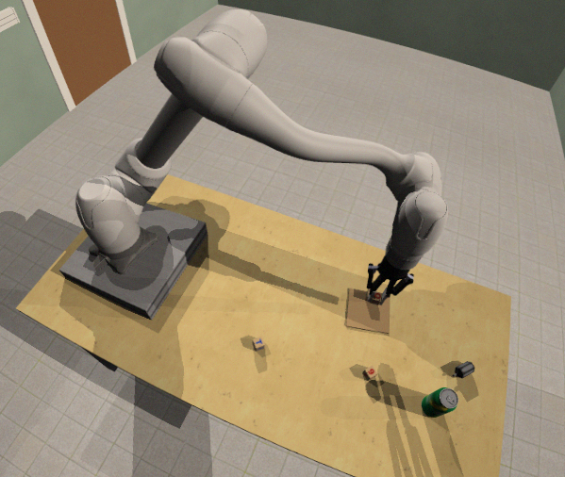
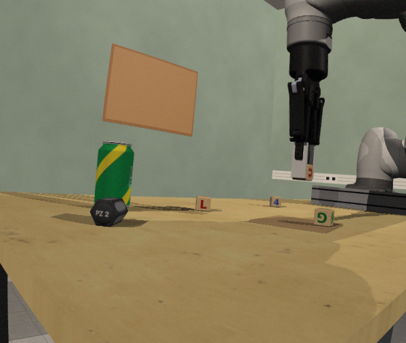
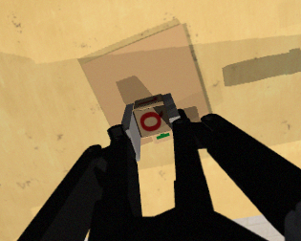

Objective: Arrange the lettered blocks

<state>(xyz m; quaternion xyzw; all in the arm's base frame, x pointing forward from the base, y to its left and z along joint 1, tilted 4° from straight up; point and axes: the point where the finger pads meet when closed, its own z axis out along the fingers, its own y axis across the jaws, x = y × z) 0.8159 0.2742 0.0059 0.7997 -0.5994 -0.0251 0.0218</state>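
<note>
My gripper (image 1: 377, 298) (image 2: 303, 172) (image 3: 151, 111) is shut on a wooden block (image 2: 309, 172) (image 3: 150, 121) with a red O on top, held above the mat (image 1: 367, 320) (image 2: 269, 220) (image 3: 147, 62). Another block (image 2: 323, 217) (image 3: 162, 137) with a green G on one side sits at the mat's edge. The wrist view shows only part of a green mark on its top; the top view does not clearly show it. A block (image 1: 257, 343) (image 2: 275, 201) with a blue mark on top and a 4 on one side lies off the mat. So does a block (image 1: 371, 372) (image 2: 203, 203) with a red mark on top and an L on one side.
A green can (image 1: 440, 402) (image 2: 114, 173) stands upright on the table (image 1: 292, 400) (image 2: 195, 280). A small black hexagonal weight (image 1: 464, 370) (image 2: 108, 211) lies near it. The arm's grey base (image 1: 169, 277) (image 2: 365, 200) is at the other end of the table.
</note>
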